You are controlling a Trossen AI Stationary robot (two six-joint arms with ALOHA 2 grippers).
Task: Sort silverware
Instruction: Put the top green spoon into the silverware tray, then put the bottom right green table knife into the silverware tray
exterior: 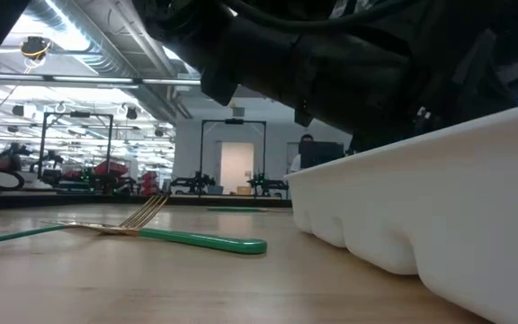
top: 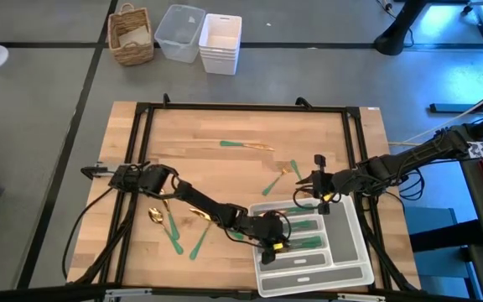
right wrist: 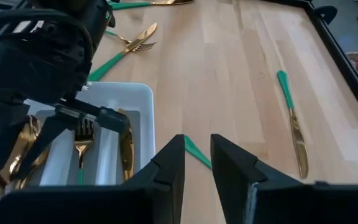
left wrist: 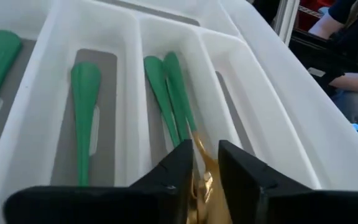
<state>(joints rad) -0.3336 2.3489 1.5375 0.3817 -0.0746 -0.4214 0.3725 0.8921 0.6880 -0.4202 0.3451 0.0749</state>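
The white tray sits at the table's near right. My left gripper reaches into it, fingers open. Its wrist view shows two green-handled pieces lying side by side in one compartment. The gold head of one runs between the fingers, and I cannot tell if they touch it. Another green handle lies in the neighbouring compartment. My right gripper hovers open and empty over the table by the tray's far edge. Loose silverware lies on the wood: a knife, forks and a spoon.
A fork lies flat on the table just left of the tray's wall. A knife lies on open wood toward the table's far side. A wicker basket, a clear bin and white bins stand beyond the far edge.
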